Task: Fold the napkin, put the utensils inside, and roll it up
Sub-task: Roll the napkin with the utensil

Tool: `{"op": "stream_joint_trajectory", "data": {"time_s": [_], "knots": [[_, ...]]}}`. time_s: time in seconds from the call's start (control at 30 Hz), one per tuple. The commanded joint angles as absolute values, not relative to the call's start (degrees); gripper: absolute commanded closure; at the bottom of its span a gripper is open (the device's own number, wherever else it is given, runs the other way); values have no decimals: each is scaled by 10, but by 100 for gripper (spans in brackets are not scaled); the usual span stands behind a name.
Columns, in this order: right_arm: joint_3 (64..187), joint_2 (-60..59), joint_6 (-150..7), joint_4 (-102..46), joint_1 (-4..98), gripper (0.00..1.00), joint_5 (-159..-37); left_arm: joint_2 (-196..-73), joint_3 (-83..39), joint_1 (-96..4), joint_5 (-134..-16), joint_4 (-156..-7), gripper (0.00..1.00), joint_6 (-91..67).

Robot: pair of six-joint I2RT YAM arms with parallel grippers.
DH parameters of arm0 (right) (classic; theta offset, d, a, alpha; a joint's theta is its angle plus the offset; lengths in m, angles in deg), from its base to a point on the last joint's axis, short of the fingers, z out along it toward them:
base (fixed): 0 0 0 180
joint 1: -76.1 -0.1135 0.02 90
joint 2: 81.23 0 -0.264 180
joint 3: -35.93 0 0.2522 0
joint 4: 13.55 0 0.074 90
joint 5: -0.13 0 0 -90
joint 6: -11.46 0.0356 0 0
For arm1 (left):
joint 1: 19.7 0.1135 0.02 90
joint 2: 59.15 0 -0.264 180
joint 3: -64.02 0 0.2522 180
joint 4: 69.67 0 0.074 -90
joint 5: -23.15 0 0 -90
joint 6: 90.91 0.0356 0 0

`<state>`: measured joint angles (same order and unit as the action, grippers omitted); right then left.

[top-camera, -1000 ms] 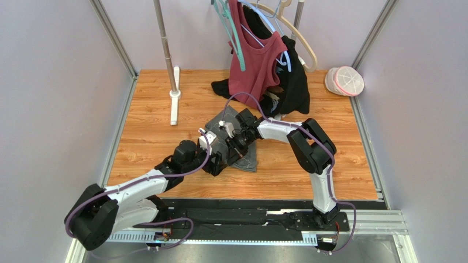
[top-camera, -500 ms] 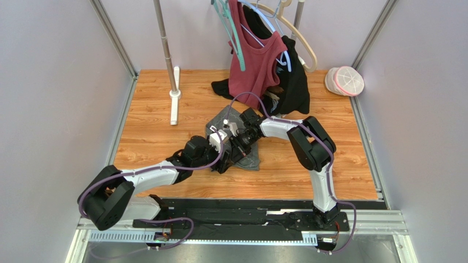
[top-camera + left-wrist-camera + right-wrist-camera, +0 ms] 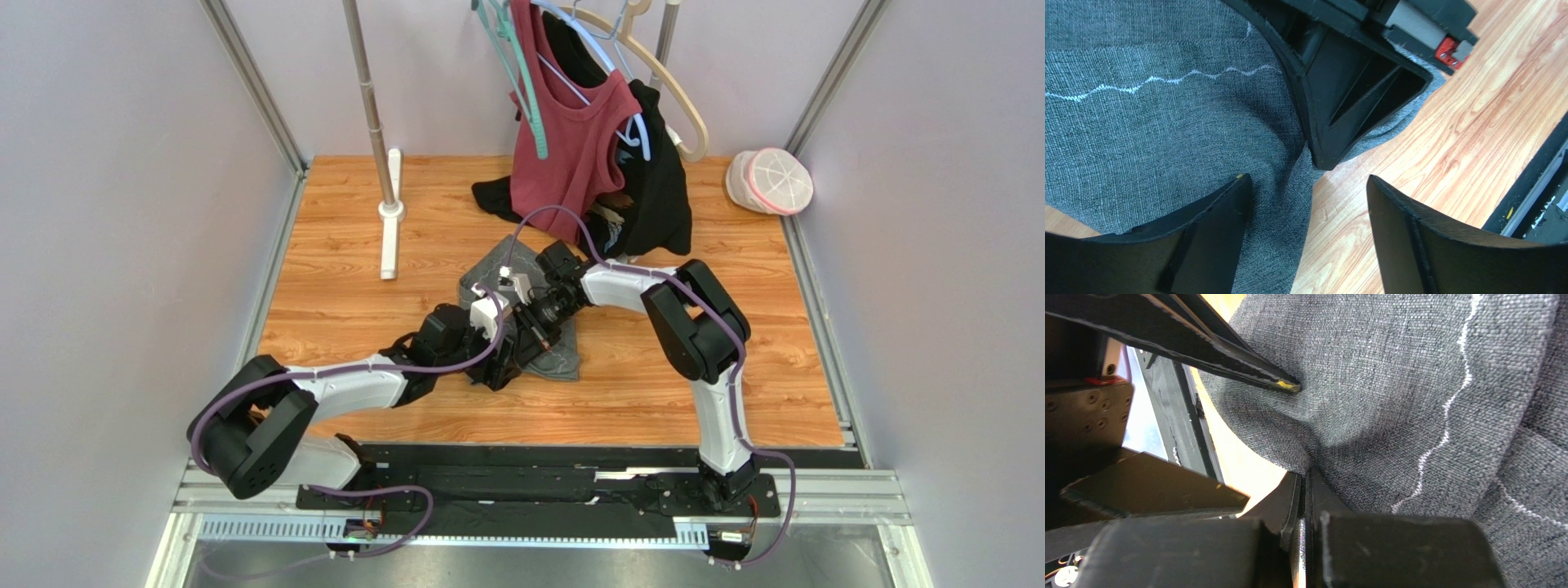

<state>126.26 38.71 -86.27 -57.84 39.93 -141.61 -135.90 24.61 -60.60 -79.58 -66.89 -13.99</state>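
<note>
**Dark grey felt-like square napkin (image 3: 1155, 135), partly folded, at the centre of the wooden worktop (image 3: 344, 319)**
Folding appears unfinished. The utensils are not in view, so loading and rolling remain. The right tool (image 3: 1308, 471) is pressed together, pinching a raised fold of the napkin. The left tool (image 3: 1306, 180) stands spread wide, straddling the napkin's edge and holding nothing.

White-and-black arms (image 3: 350, 390), purple cables (image 3: 543, 211)

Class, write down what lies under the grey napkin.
Wooden tabletop shows beneath the napkin at its edges. Whether anything else lies under it cannot be seen: the cloth hides it.
</note>
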Motion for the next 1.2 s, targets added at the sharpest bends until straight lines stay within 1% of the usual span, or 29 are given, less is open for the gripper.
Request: {"op": "stream_joint_trajectory", "data": {"time_s": [0.0,0.13,0.3,0.37,0.47,0.67,0.8,0.87,0.9,0.97,1.07,1.1,1.17], "knots": [[1288,400,-855,-575,408,100,-1444,-1372,227,-613,-792,-694,24,-156],[1298,406,-843,-573,415,100,-1463,-1376,214,-621,-778,-721,36,-151],[1311,423,-843,-587,421,100,-1470,-1387,200,-628,-756,-746,43,-141],[1310,427,-842,-587,423,100,-1478,-1392,189,-629,-748,-763,43,-130],[1312,432,-839,-588,425,100,-1480,-1404,174,-636,-734,-782,48,-119],[1312,432,-836,-584,428,100,-1488,-1434,154,-643,-725,-803,63,-114],[1313,428,-829,-577,433,100,-1492,-1448,146,-643,-727,-814,82,-115],[1310,423,-823,-568,436,100,-1498,-1454,141,-643,-727,-817,86,-115],[1308,419,-819,-564,438,100,-1499,-1456,140,-643,-728,-820,92,-115],[1301,408,-814,-554,441,100,-1499,-1460,137,-643,-731,-821,99,-115],[1284,388,-802,-535,452,85,-1488,-1459,136,-643,-735,-825,100,-119],[1262,370,-796,-525,459,72,-1488,-1459,135,-643,-738,-826,100,-119],[1235,345,-769,-489,471,64,-1476,-1456,136,-643,-741,-828,100,-122]]}}
